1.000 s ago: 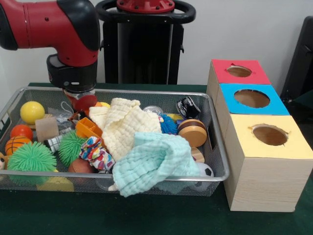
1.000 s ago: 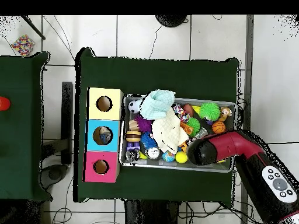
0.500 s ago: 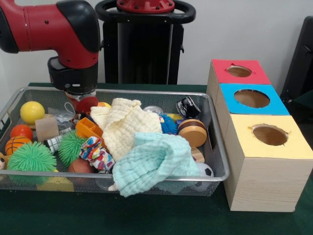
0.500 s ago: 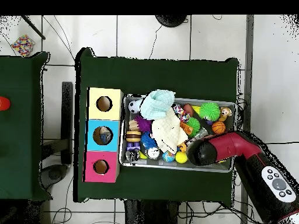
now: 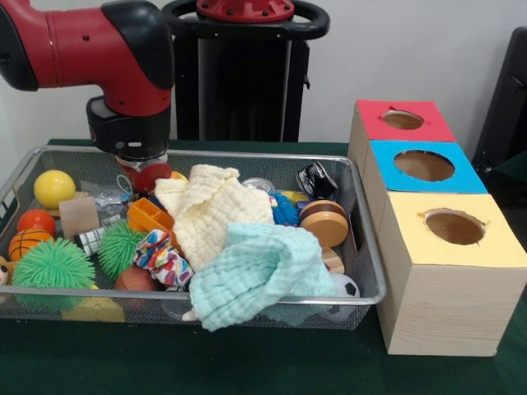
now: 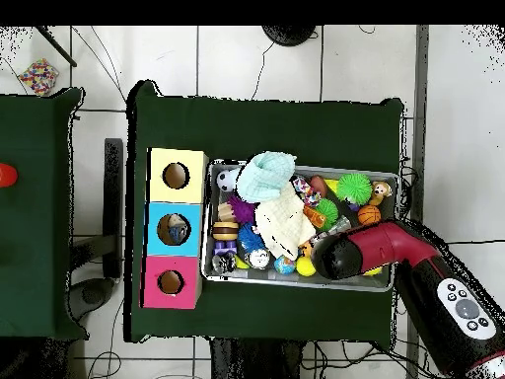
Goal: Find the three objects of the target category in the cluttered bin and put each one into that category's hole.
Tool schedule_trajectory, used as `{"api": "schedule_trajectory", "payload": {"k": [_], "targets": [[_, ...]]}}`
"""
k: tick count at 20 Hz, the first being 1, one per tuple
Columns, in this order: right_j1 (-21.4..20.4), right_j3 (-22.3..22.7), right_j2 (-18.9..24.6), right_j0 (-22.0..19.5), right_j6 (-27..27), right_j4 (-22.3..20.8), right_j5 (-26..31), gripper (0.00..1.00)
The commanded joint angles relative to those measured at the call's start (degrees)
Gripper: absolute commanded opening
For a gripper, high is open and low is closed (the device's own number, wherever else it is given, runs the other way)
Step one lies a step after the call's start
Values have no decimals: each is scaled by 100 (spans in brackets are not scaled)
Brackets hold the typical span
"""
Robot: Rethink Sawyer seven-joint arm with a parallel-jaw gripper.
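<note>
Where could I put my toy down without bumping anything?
The green table in front of the bin and boxes is bare. In the overhead view, cloth past the bin's long sides also lies free. Inside the bin it's crowded, with toys and cloths packed together.

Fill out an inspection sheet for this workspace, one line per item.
Surface: green table cover, bare near its front edge.
Job's things: wire bin packed full; red box, blue box and yellow box in a row beside it, each with a top hole.
Clutter: mint cloth draped over the cream cloth; green spiky ball, yellow ball, wooden yo-yo.
Pincer: hidden under the arm's wrist, low over the bin's far side.
Cables: thin lines on the tiled floor.
Surroundings: second green table.
</note>
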Motion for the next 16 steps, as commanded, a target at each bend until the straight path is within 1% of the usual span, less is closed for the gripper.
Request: {"api": "schedule_trajectory", "payload": {"k": [1, 3, 4, 6, 10, 13, 16], "targets": [[119, -218, 80, 194, -388, -351, -668, 0], [94, -211, 61, 195, -376, -368, -678, 0], [46, -138, 96, 129, -407, -290, -664, 0], [-183, 89, 229, -44, -530, -23, -544, 0], [-1030, 426, 664, -415, -1032, 783, 88, 0], [-1378, 484, 941, -613, -1151, 1376, 491, 0], [-1671, 455, 1044, -654, -1230, 1815, 964, 0]]}}
